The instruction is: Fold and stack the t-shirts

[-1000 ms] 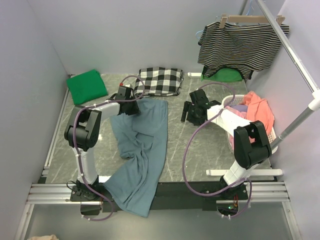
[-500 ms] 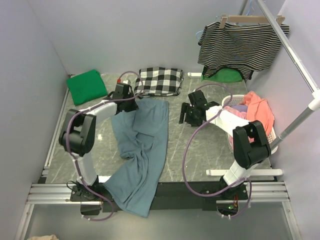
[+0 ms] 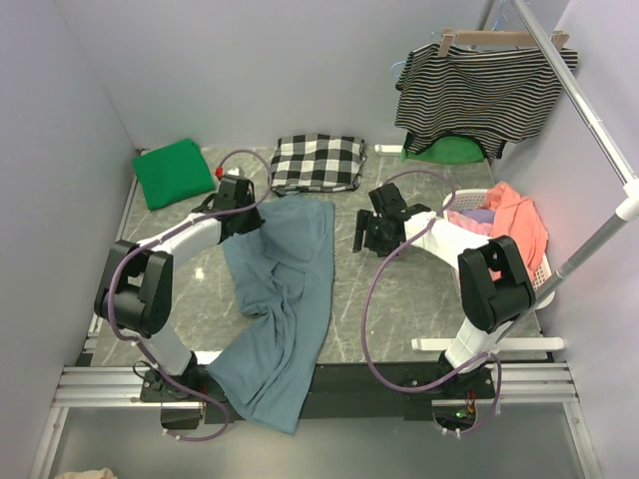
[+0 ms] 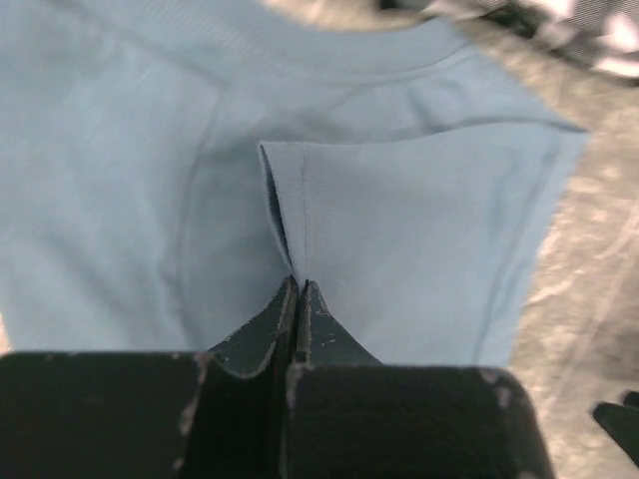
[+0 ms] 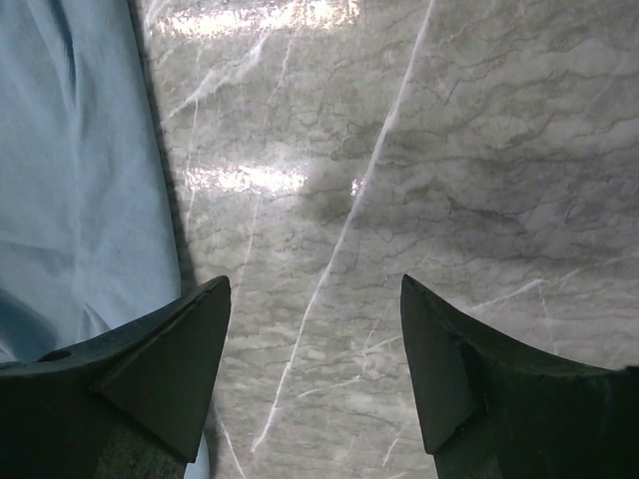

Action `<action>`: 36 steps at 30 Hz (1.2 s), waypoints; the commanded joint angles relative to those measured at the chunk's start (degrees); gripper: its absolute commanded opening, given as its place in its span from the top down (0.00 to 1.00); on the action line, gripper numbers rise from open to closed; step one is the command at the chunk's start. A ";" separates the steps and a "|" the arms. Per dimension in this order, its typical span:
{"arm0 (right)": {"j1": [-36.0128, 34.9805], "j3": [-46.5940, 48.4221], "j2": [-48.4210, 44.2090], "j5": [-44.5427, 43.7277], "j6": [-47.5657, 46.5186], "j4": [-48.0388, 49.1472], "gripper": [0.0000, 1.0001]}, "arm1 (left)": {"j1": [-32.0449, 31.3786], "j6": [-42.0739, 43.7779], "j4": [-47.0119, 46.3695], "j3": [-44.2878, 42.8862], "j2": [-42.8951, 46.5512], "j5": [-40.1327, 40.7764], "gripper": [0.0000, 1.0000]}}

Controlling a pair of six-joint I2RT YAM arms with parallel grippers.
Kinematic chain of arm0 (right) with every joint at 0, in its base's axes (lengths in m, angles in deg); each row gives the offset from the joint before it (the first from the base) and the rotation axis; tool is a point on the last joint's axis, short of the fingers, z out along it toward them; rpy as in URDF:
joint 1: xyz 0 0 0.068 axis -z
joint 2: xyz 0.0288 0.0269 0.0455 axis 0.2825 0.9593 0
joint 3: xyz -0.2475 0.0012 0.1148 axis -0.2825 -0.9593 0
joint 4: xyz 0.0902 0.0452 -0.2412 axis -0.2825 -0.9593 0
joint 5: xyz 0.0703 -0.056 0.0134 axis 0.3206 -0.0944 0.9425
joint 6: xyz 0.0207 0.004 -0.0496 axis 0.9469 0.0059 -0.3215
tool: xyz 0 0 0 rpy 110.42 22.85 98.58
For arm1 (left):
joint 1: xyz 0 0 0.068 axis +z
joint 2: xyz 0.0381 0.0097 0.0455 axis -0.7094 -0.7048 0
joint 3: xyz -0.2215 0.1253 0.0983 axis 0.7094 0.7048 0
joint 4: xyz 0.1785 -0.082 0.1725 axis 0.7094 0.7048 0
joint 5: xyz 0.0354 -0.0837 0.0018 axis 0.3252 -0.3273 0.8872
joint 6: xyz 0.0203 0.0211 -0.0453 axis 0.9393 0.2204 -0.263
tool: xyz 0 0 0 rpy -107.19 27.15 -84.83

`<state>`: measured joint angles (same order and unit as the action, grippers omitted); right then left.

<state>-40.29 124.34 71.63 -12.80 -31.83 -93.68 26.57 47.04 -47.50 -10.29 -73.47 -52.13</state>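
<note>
Checking in from the remote desk. The blue t-shirt (image 3: pixel 285 289) lies crumpled lengthwise down the middle of the table (image 3: pixel 399 299), running from the centre toward 6 o'clock, where its lower end hangs over the near edge between the two arm bases. My left gripper (image 4: pixel 298 284) is at the shirt's far-left corner, around 11 o'clock from table centre. Its fingers are pressed tight together with a raised fold of the blue fabric pinched at the tips. My right gripper (image 5: pixel 315 289) is spread wide with nothing in it. It hangs over bare marble just off the shirt's right edge, about 1 o'clock from centre.

The green t-shirt (image 3: pixel 173 172) sits folded in the 10 o'clock corner, right beside my left gripper. The only container is the white laundry basket (image 3: pixel 459 198) at 3 o'clock. It's stuffed with a coral-pink garment (image 3: pixel 514 220) on top and a bit of purple cloth (image 3: pixel 479 215) peeking out beside it. The checked cloth (image 3: pixel 318 162) lies at 12 o'clock, just past the blue shirt. The striped top (image 3: pixel 484 90) hangs on a hanger at 1 o'clock.
</note>
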 commanded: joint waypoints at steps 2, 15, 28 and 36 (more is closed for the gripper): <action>-0.82 2.04 -0.11 -0.85 -0.92 -0.55 0.25 | -0.11 -2.91 1.35 1.24 -0.21 5.66 0.99; -3.01 3.88 -0.73 0.20 -1.88 0.07 0.24 | -0.02 -0.54 0.57 -1.48 -0.83 6.47 0.13; -4.60 20.65 12.09 13.72 -2.67 9.39 0.21 | 4.45 -1.16 0.74 -5.35 -7.76 5.06 0.10; -4.51 34.01 26.60 20.51 -1.27 8.77 0.21 | 6.57 -0.63 -3.12 -6.39 -12.85 1.55 0.10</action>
<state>-44.77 152.25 93.38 3.92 -33.45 -84.76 32.95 46.23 -46.78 -13.94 -83.59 -47.59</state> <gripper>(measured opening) 0.792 0.896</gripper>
